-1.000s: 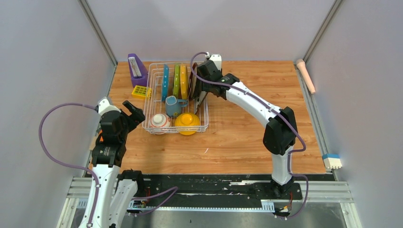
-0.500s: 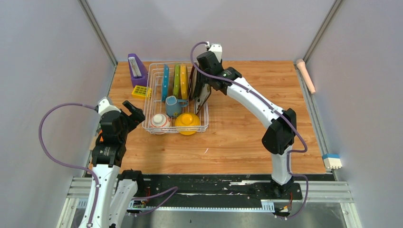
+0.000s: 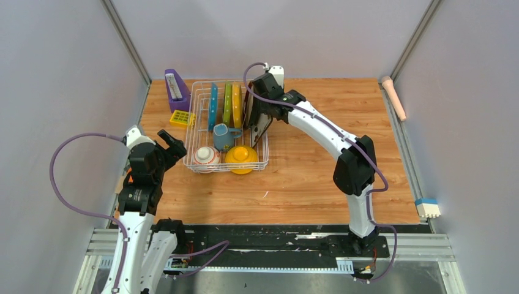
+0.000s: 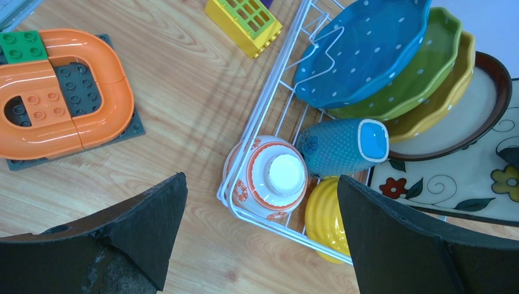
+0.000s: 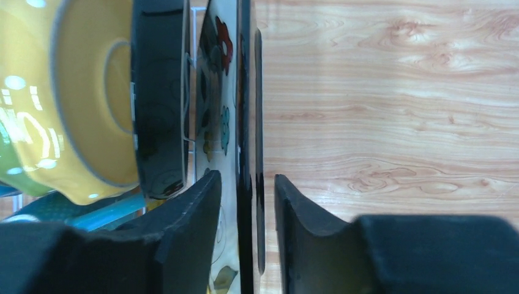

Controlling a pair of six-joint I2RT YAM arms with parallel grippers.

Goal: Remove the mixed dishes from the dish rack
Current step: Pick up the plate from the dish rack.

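My right pincer [image 5: 246, 177] straddles the edge of the dark square plate [image 5: 248, 92], fingers apart with a sliver of gap on each side. That plate stands on edge at the dish rack's [image 3: 191, 125] 3 o'clock side. My left pincer [image 4: 262, 179] hangs wide open above the worktop [image 3: 306, 177], at the rack's 8 o'clock.

We find the rectangular white wire dish rack [image 3: 193, 125] far left on the table, with the purple slanted holder [image 3: 176, 89] by its back left corner and the small yellow grid block [image 3: 182, 118] just left. Upright inside, left to right: blue-dotted plate [image 3: 212, 105], green-dotted plate [image 3: 227, 103], yellow plate [image 3: 237, 104], dark square plate [image 3: 262, 125]. The blue-grey mug [image 3: 223, 136] lies mid-rack, with the red-and-white patterned bowl [image 3: 205, 157] and yellow bowl [image 3: 241, 157] nearest us.
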